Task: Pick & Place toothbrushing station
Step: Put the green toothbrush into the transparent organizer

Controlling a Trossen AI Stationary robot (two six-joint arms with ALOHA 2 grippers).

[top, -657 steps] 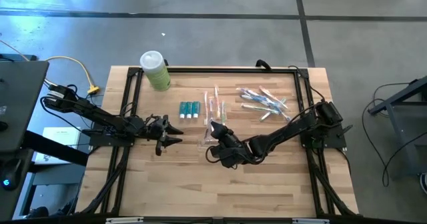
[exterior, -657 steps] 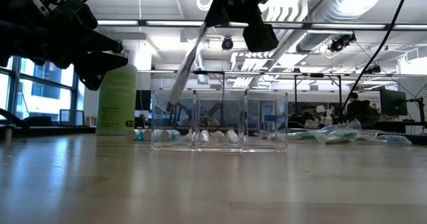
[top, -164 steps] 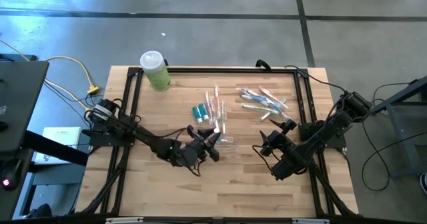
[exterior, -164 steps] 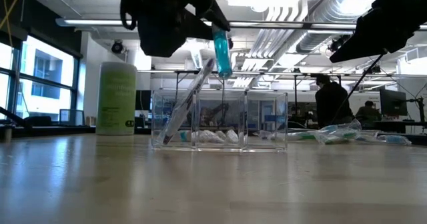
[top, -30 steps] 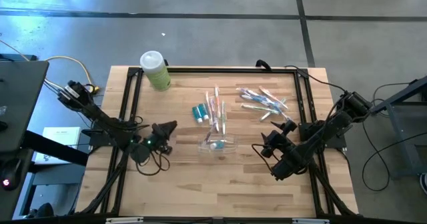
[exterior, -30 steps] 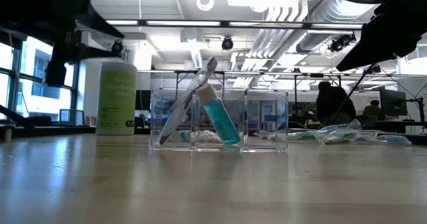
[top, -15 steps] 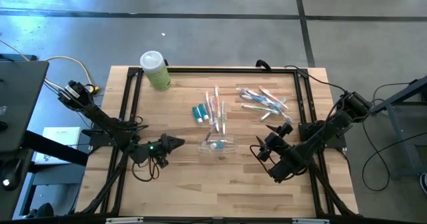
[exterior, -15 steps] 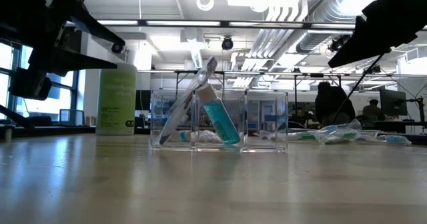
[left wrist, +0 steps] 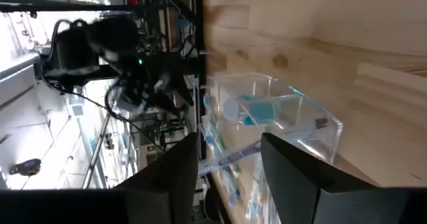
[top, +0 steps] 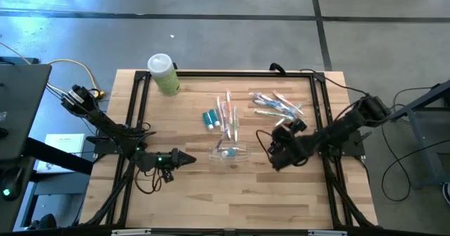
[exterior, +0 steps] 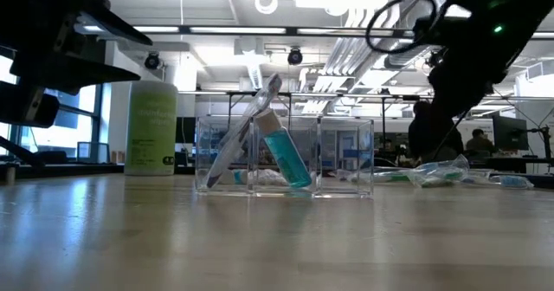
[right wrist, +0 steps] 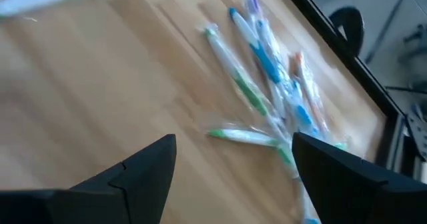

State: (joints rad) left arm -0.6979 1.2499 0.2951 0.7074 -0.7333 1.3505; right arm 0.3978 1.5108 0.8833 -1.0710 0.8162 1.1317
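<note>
Near edge of the desk (top: pixel 232 201): bare wood, seen from above.

Left end effector (top: pixel 184 159): held low over the desk's left part, pointed toward the organizer (top: pixel 231 152), well apart from it. Its fingers (left wrist: pixel 293 177) are seen parted in the wrist view, with nothing between them.

Organizer: clear, three compartments, standing near the desk's centre. In the low view a teal tube (exterior: pixel 286 155) is seen leaning tilted in the middle compartment, cap up. A toothbrush (exterior: pixel 245 128) is seen leaning in the left compartment, its head above the rim. The right compartment appears to hold nothing.

Right end effector (top: pixel 275 154): just right of the organizer, not touching it. Fingers (right wrist: pixel 143 167) are seen spread wide in the wrist view, empty, pointed toward the wrapped brushes (right wrist: pixel 267 84).

Behind the organizer: loose toothbrushes (top: pixel 228 113) and two small teal tubes (top: pixel 209 118) lying flat on the desk. Farther right, a heap of wrapped brushes (top: pixel 278 106) is noted near the back right part.

Back left corner: a green bottle (top: pixel 162 74) with a white cap, upright.

Beyond the desk, low view: a person (exterior: pixel 426 131) is seen in the room, small and dark.
</note>
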